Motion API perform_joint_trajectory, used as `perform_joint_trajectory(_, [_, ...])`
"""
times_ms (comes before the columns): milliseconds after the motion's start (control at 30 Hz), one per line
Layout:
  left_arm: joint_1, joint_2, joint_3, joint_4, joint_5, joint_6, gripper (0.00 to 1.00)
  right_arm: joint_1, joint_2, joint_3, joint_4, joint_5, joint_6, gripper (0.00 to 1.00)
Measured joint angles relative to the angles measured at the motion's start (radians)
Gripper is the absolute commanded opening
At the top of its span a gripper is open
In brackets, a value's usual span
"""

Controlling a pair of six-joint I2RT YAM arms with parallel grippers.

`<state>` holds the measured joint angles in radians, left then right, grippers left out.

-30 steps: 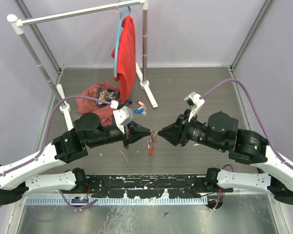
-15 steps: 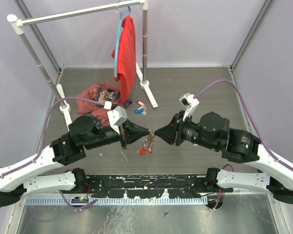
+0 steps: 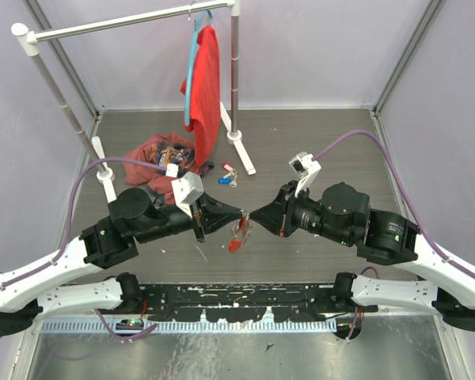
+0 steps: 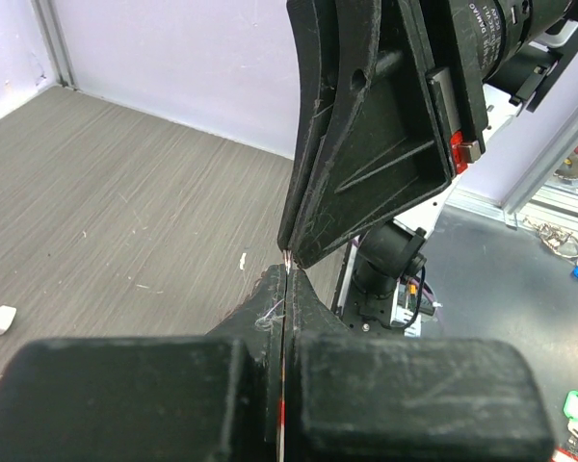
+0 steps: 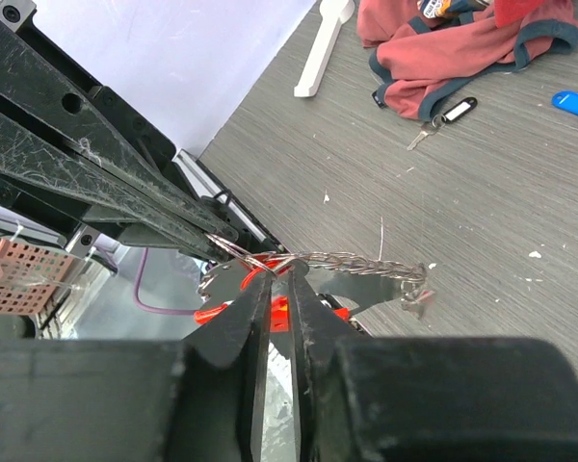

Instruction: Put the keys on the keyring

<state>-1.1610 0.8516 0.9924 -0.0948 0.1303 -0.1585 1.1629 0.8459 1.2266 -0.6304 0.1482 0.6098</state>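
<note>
My left end effector [image 4: 285, 279] is clamped flat on the keyring [image 3: 239, 231], which hangs above the tabletop [image 3: 317, 142] between both arms, its red tag [image 3: 234, 246] dangling. My right end effector [image 5: 281, 277] has its jaws nearly together around the chain. I cannot tell whether it grips. I judge the chain light, limp and slippery, so I would pinch it close beside the left hold, not by the tags. The keys [image 3: 226, 177] lie farther off.

The left arm [image 3: 63, 269] and right arm [image 3: 427, 253] are glossy white farthest from the tool and matte black nearer it. A purple cable [image 3: 380, 134] leaves a small white camera block [image 3: 302, 166] just behind the right gripper [image 3: 255, 215]. Its fingers [image 4: 366, 144] are scuffed black wedges.
</note>
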Motion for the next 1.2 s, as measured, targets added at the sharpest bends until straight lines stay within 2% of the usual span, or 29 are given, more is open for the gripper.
perform_joint_trajectory(800, [0.000, -0.007, -0.014, 0.031, 0.027, -0.011, 0.00, 0.000, -0.038, -0.060, 0.092, -0.046, -0.018, 0.26])
perform_joint_trajectory(1200, [0.000, -0.007, -0.014, 0.037, 0.032, -0.012, 0.00, 0.000, -0.042, -0.064, 0.108, -0.069, -0.029, 0.05])
